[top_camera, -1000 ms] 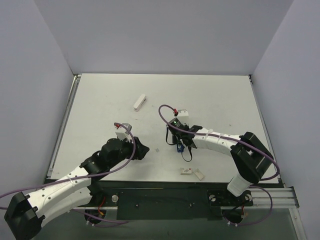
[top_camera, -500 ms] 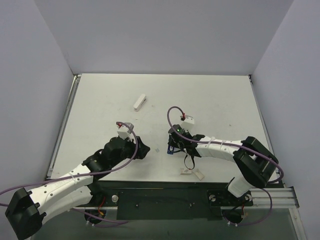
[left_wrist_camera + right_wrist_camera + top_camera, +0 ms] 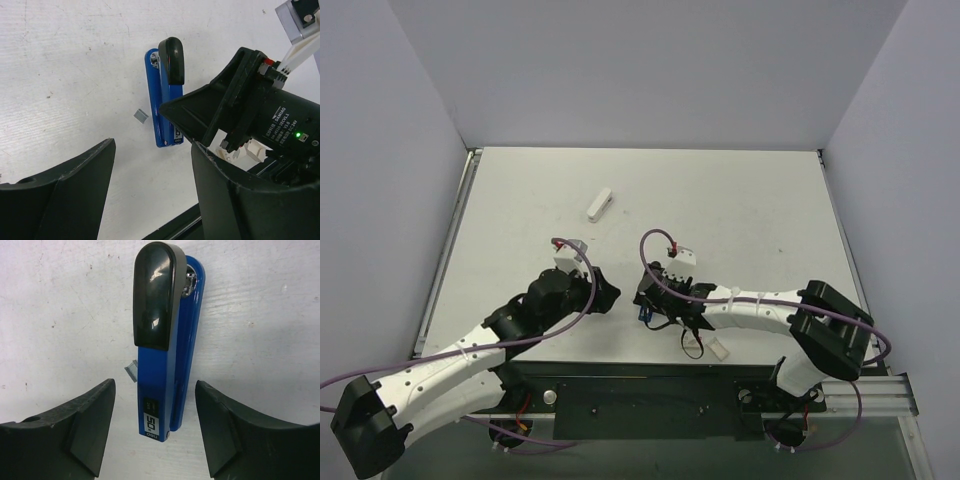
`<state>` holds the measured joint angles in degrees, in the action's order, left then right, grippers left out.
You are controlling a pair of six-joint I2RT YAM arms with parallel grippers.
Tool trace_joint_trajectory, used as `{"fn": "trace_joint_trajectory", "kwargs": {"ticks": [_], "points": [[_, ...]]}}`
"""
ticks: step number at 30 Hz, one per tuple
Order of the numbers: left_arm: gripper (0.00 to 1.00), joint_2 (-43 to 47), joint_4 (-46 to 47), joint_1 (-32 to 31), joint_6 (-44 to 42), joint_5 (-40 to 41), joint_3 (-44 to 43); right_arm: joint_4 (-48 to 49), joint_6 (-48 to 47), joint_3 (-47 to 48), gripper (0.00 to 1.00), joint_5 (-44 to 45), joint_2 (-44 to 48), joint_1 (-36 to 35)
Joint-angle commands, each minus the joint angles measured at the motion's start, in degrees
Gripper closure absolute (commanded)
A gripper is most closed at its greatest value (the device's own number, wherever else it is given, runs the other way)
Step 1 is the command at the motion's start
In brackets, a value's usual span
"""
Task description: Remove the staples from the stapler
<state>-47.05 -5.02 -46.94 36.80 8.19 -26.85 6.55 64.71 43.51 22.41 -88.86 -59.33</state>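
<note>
The blue stapler (image 3: 160, 365) with a black top stands on its base on the white table, closed as far as I can see. My right gripper (image 3: 155, 385) stands open, one finger on each side of the stapler's rear end, with a gap on both sides. A small grey strip of staples (image 3: 131, 371) lies against the stapler's left side. In the left wrist view the stapler (image 3: 165, 110) and the staples (image 3: 141, 115) lie just ahead of my open, empty left gripper (image 3: 152, 150). From above, the left gripper (image 3: 605, 297) sits just left of the right gripper (image 3: 645, 300).
A white oblong piece (image 3: 601, 204) lies at the back left of the table (image 3: 750, 200). Small white parts (image 3: 718, 348) rest near the front edge beside the right arm. The black front rail (image 3: 640, 395) runs in front of both grippers.
The right gripper carried the stapler left and toward the front edge, then opened and let it go. The left gripper has edged slightly toward it.
</note>
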Motion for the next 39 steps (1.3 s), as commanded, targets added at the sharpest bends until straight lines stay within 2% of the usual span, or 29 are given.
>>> {"fn": "trace_joint_trajectory", "kwargs": {"ticks": [1, 8, 11, 16, 21, 29, 39], "points": [[0.28, -0.32, -0.17, -0.35, -1.2, 1.31, -4.17, -5.22, 0.51, 1.58, 0.39, 6.67, 5.53, -1.13], [0.28, -6.3, 0.27, -0.44, -4.01, 1.74, -9.0, -6.37, -6.6, -2.71, 0.36, 6.76, 18.78, -1.4], [0.28, -11.48, 0.27, -0.44, -6.29, 1.57, -12.86, -9.0, -10.21, -6.32, 0.36, 7.9, 26.34, -1.31], [0.27, -22.36, 0.36, -0.79, -9.72, 1.57, -19.28, -17.07, -14.78, -7.73, 0.36, 11.42, 33.83, -1.05], [0.27, -32.22, 0.27, -0.96, -13.5, 2.54, -26.48, -19.99, -17.16, -11.07, 0.34, 10.46, 41.82, -0.61], [0.25, -44.53, 0.36, -1.23, -16.4, 0.87, -35.27, -23.25, -17.6, -13.18, 0.34, 7.56, 47.46, -0.17], [0.23, -55.6, -4.21, -1.84, -18.51, 2.36, -44.42, -23.25, -18.39, -13.62, 0.34, 6.06, 47.99, -0.17]]}}
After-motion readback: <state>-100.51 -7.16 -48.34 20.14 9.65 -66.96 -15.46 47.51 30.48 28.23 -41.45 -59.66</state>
